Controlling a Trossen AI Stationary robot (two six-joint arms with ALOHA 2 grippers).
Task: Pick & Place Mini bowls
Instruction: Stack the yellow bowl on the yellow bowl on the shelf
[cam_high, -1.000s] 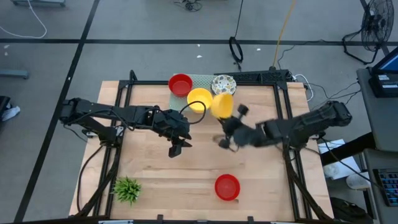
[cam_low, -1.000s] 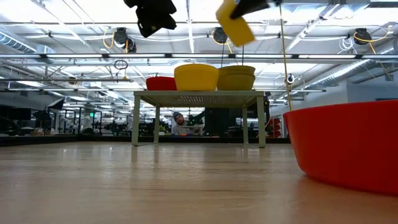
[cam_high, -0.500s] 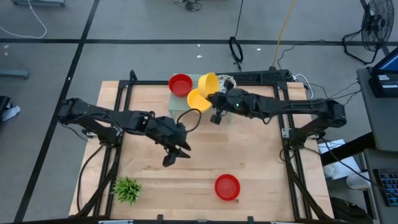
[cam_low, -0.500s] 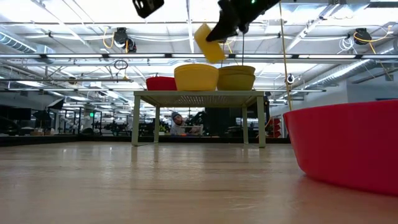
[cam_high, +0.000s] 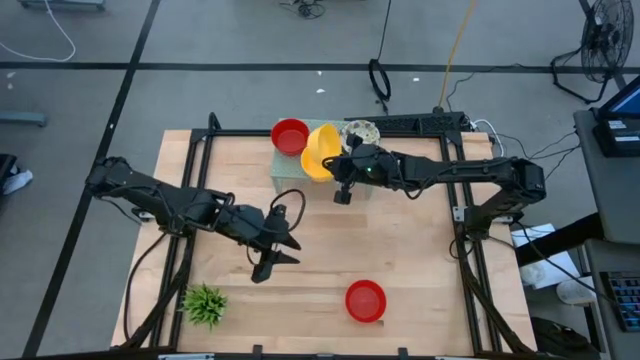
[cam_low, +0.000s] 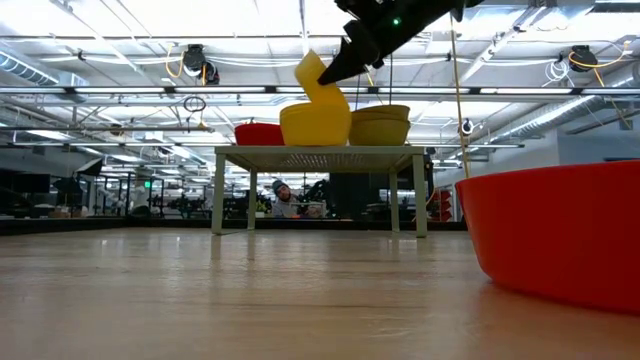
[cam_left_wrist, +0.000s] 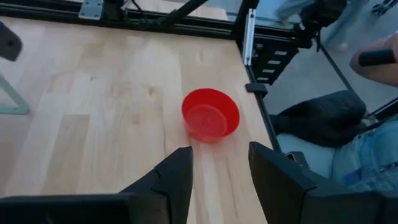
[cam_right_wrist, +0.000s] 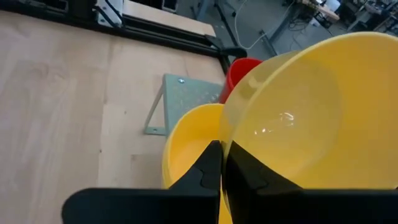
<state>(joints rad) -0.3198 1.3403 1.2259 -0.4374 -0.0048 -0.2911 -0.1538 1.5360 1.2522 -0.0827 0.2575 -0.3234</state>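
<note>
yellow bowl (cam_high: 322, 146) pinched by right gripper (cam_high: 343, 172), tilted over stand (cam_high: 283, 170); left gripper (cam_high: 268, 262) fingers spread above bare mid-table.

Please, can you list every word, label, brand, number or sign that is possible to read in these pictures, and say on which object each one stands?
No readable text in any view.
The plain red round bowl on the wooden table, the yellow bowls and the pale green mesh stand carry no lettering.
The screen at the high view's right edge is too small to read.

mesh stand (cam_high: 290, 170) — table's far edge; spiky plant (cam_high: 204, 303) — near-left corner; wooden table (cam_high: 400, 250)
</note>
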